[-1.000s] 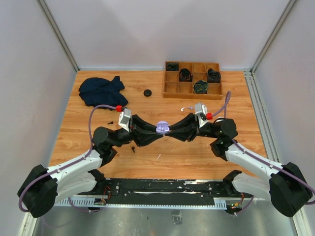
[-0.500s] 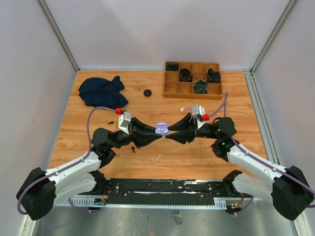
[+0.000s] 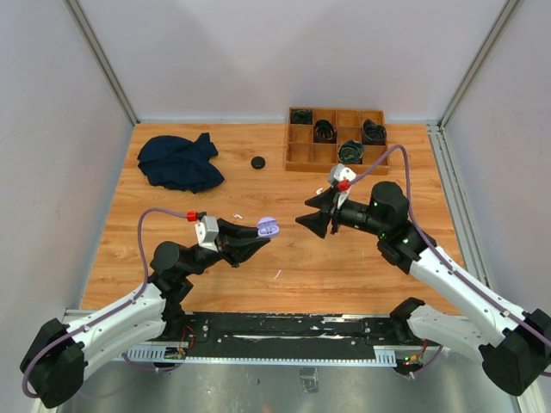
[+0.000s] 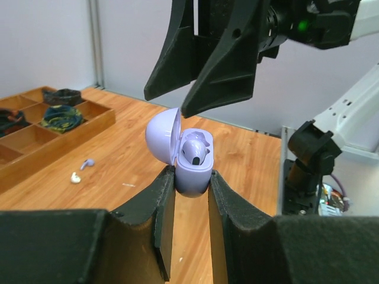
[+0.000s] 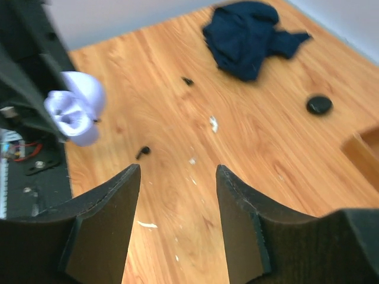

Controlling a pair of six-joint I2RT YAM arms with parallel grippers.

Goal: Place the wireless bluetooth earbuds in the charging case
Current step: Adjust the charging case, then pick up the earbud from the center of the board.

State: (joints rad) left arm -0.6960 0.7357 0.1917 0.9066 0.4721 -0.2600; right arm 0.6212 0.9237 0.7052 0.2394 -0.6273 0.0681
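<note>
- The left gripper (image 4: pixel 190 176) is closed on the base of a purple case (image 4: pixel 188 168), which is held above the middle of the surface, slightly toward the left edge.
- The case's lid is swung open to one side, and one bud (image 4: pixel 195 151) is seated in the base.
- The right gripper (image 3: pixel 310 222) is held just right of the case and apart from it. Its jaws are parted, with nothing between them.
- A black bud (image 5: pixel 143 152) is seen lying on the surface near the case, and a second black bud (image 5: pixel 188 81) lies nearer the cloth.
- A purple bud (image 4: pixel 87 163) and a white bud (image 4: pixel 74 177) lie just beside each other on the surface, between the case and the tray.
- A dark cloth (image 3: pixel 179 162) is crumpled near the far left corner.
- A round black case (image 3: pixel 257 162) lies closed near the far edge, between the cloth and the tray.
- A wooden tray (image 3: pixel 300 155) stands at the far edge toward the right corner. Coiled cables (image 3: pixel 351 152) are held in several of its compartments.
</note>
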